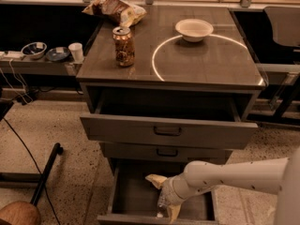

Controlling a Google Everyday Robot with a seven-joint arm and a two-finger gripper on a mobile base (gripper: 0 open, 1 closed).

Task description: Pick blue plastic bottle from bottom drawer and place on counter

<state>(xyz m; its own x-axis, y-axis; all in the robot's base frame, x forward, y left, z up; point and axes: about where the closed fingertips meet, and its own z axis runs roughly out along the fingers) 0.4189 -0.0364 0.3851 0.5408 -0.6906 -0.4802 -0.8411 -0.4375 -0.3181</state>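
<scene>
The blue plastic bottle (161, 209) lies in the open bottom drawer (126, 196), mostly hidden by my gripper; only its lower end shows near the drawer front. My gripper (162, 197) reaches into the drawer from the right on a white arm. Its two pale fingers (156, 180) are spread apart, one on each side of the bottle. The counter (211, 64) with its white ring is above.
A brown patterned can (123, 46), a chip bag (115, 8) and a white bowl (194, 29) stand on the counter. The top drawer (168, 131) is pulled out, overhanging the bottom one. A side shelf (42, 64) on the left holds bowls and a cup. A black stand leg (47, 172) lies on the floor.
</scene>
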